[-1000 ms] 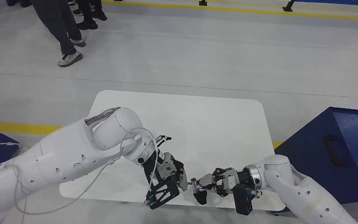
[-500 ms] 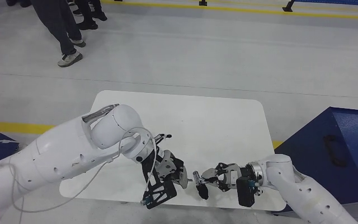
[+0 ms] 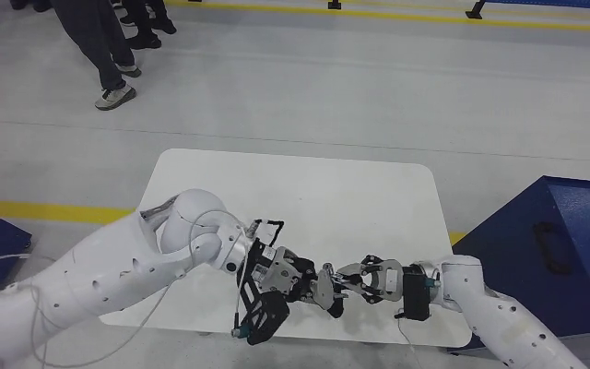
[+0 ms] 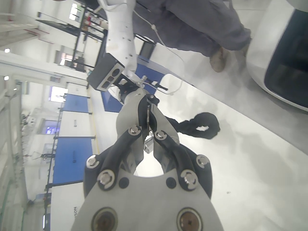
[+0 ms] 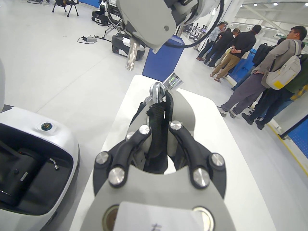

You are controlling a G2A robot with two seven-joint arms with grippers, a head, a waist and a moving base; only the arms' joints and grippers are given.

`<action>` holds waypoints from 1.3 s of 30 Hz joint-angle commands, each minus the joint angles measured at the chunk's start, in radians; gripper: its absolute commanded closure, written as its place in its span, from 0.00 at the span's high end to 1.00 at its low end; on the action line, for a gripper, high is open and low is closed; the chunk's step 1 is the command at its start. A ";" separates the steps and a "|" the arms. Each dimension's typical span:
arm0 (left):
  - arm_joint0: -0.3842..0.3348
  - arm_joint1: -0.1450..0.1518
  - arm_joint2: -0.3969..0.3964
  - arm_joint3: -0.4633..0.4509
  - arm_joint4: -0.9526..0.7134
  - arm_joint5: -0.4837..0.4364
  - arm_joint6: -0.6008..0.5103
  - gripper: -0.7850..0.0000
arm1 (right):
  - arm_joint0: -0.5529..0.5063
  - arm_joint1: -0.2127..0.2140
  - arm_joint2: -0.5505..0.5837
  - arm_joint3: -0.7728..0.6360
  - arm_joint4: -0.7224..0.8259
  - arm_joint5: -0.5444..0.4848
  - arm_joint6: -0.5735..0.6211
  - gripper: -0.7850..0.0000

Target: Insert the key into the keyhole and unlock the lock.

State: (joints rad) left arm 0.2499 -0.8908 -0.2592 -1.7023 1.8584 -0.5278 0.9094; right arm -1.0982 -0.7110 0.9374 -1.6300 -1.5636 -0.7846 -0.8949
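White counter [image 3: 369, 194] lies under both arms. Right pincer [image 5: 157, 98] pinches the black strap [image 5: 156, 126], with the lock [image 5: 157, 90] at its tip. Left pincer [image 4: 147, 108], just ahead, is pressed together on the key [image 4: 148, 145]. I would line up the key with the keyhole, push slowly, then turn.

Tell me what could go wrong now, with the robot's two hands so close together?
1. The right hand pinches the lock by its floppy black strap, so the lock might twist and the key miss the keyhole.
2. The left hand, holding the key, is almost touching the right hand, so they might bump.
3. Both hands are held up near the front edge of the table, so anything that slips could fall off.
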 commanded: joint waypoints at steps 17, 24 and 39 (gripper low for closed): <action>0.128 0.009 -0.087 -0.066 0.115 0.067 -0.178 0.00 | 0.003 -0.017 0.010 0.030 -0.013 -0.042 -0.092 0.00; 0.161 0.022 -0.131 -0.105 0.151 0.027 -0.230 0.00 | 0.000 -0.021 0.015 0.025 -0.029 -0.045 -0.096 0.00; 0.244 0.109 -0.348 -0.167 0.186 -0.027 -0.130 0.00 | 0.013 0.005 0.084 -0.049 -0.367 0.053 -0.148 0.00</action>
State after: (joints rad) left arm 0.4916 -0.7892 -0.5915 -1.8664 2.0288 -0.5425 0.7737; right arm -1.0824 -0.7113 1.0166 -1.6645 -1.8743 -0.7367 -1.0231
